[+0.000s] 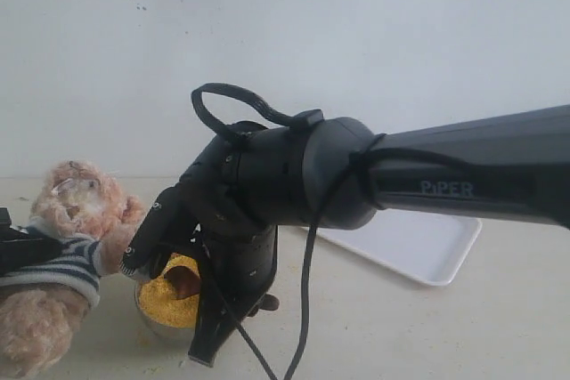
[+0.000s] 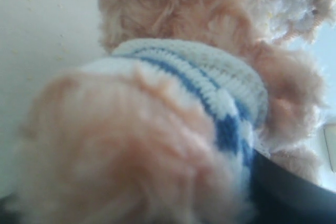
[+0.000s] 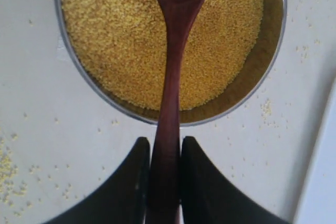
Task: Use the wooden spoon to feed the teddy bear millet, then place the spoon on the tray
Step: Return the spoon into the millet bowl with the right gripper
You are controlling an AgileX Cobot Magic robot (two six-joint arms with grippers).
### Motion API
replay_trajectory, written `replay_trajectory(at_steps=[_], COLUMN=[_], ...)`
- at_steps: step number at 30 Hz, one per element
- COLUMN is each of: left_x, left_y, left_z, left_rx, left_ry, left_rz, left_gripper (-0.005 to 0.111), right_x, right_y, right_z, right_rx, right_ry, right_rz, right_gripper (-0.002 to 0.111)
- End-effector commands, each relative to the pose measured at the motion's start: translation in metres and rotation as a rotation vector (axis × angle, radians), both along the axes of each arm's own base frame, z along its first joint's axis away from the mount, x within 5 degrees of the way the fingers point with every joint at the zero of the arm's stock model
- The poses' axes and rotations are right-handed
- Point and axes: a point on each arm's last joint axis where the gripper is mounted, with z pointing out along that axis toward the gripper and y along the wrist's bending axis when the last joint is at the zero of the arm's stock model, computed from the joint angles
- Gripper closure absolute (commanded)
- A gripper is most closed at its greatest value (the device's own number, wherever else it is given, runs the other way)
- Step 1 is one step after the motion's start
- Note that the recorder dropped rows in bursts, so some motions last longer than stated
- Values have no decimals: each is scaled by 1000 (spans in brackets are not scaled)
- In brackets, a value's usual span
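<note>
The teddy bear [image 1: 71, 211] sits upright at the far left in its striped shirt. My left gripper [image 1: 13, 251] is half open beside its body; in the left wrist view fur and shirt [image 2: 210, 87] fill the picture. The wooden spoon [image 3: 170, 77] is clamped by its handle in my right gripper [image 3: 165, 142]. Its oval end [image 1: 185, 284] lies over the millet [image 3: 105, 40], which fills the round metal bowl [image 3: 265, 74] beside the bear. The white tray [image 1: 419, 251] lies on the table at the right, behind my right arm [image 1: 445, 175].
Loose yellow grains [image 3: 10, 166] are scattered on the pale table around the bowl. A strip of the tray's rim [image 3: 320, 182] shows close to the bowl. A plain white wall stands behind the table.
</note>
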Motion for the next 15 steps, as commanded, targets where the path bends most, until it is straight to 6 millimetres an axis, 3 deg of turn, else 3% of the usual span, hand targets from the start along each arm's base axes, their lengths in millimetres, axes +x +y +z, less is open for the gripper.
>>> replay_trajectory(at_steps=[1, 8, 15], left_x=[2, 2, 2], left_y=[-2, -2, -3], left_z=[3, 3, 5], left_rx=[-18, -18, -32], left_ry=[-25, -25, -33], left_rz=[-13, -12, -22], left_gripper=[103, 103, 103], right_x=[-2, -3, -6], right_y=[1, -2, -12], right_z=[3, 8, 42], right_rx=[37, 39, 96], right_ry=[21, 31, -14], right_rz=[-50, -104, -111], right_gripper=[108, 108, 108])
